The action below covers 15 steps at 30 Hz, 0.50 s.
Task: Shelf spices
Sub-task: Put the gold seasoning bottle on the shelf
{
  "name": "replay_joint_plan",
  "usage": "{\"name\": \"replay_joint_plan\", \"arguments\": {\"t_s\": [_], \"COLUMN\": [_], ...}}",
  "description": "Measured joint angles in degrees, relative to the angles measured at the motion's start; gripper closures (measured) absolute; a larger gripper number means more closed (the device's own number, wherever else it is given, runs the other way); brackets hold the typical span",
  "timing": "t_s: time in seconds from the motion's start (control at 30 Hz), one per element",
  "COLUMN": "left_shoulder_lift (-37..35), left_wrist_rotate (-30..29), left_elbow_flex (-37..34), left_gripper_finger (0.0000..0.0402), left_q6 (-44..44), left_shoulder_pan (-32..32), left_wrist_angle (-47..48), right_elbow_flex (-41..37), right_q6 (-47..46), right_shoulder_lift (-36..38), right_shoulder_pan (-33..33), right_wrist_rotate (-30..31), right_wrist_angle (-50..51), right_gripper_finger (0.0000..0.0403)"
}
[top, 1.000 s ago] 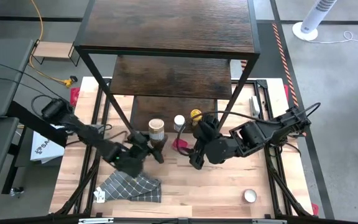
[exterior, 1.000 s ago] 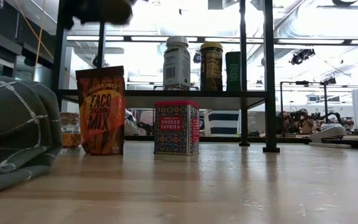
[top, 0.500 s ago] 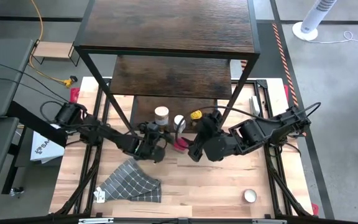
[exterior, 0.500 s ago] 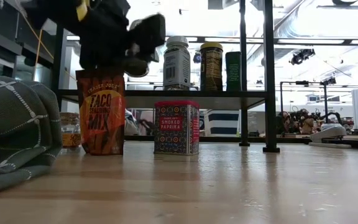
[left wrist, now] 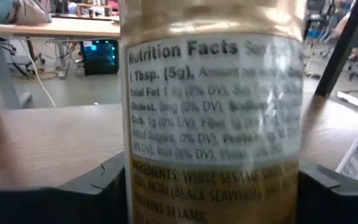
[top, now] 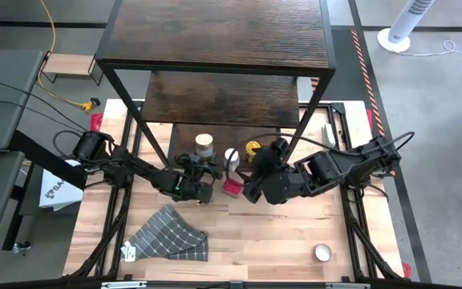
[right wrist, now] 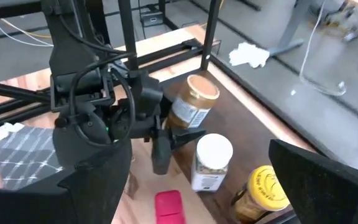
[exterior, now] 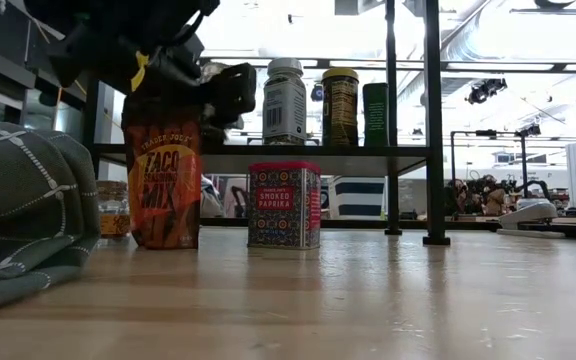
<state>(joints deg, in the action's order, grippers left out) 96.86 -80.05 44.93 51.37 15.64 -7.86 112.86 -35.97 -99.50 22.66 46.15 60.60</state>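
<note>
The shelf (top: pixel 215 32) of dark boards on a black frame stands at the table's far side. On its lowest board (right wrist: pixel 244 112) stand a white-lidded jar (top: pixel 232 156) and a yellow-lidded jar (top: pixel 253 148). My left gripper (top: pixel 197 167) is opening around a tan-lidded jar (top: pixel 204 144) over that board, left of the white-lidded jar (right wrist: pixel 213 152). My right gripper (top: pixel 251 189) hangs open above the table beside a red tin (top: pixel 233 187), which stands on the table in front of the shelf. In the low view a taco-mix pouch (exterior: pixel 164 180) stands left of the tin (exterior: pixel 284 205). My left gripper is around the tan-lidded jar at its labelled body (left wrist: pixel 213 143), below the lid, one finger (left wrist: pixel 98 183) on each side. The fingers come roughly level from the table's near-left side. The jar leans slightly over the lowest board; whether its base touches the board, I cannot tell.
A grey checked cloth (top: pixel 171 237) lies crumpled at the near left. A small round tin (top: pixel 322 253) sits near the near right corner. The shelf's black posts (top: pixel 135 112) flank the jars. More containers (exterior: pixel 340 105) stand on the lowest board.
My left gripper has carried the tan-lidded jar toward the far edge, from in front of the shelf to over its lowest board, coming down into the low view. The right gripper has shifted slightly toward the far edge.
</note>
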Motion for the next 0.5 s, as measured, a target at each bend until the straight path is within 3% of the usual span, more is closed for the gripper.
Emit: {"name": "replay_joint_plan", "arguments": {"t_s": [0.1, 0.17, 0.37, 0.5], "left_shoulder_lift": [0.00, 0.00, -0.60, -4.06], "left_wrist_rotate": [0.09, 2.10, 5.20, 7.40], "left_elbow_flex": [0.02, 0.04, 0.04, 0.04], "left_gripper_finger": [0.0052, 0.0020, 0.0033, 0.0034], "left_q6": [0.89, 0.93, 0.87, -4.01], "left_shoulder_pan": [-0.23, -0.45, -0.69, 0.50], "left_wrist_angle": [-1.71, -2.94, -4.49, -6.88], "right_elbow_flex": [0.00, 0.00, 0.00, 0.00], "right_q6": [-0.08, 0.01, 3.35, 3.02], "right_shoulder_lift": [0.71, 1.34, 2.42, 3.35], "right_shoulder_pan": [-0.56, -0.70, -0.93, -0.94], "right_wrist_rotate": [-1.32, -1.42, -0.78, -0.59], "right_wrist_angle": [-0.06, -0.05, -0.26, -0.85], "right_gripper_finger": [0.0029, 0.0029, 0.0029, 0.0029]}}
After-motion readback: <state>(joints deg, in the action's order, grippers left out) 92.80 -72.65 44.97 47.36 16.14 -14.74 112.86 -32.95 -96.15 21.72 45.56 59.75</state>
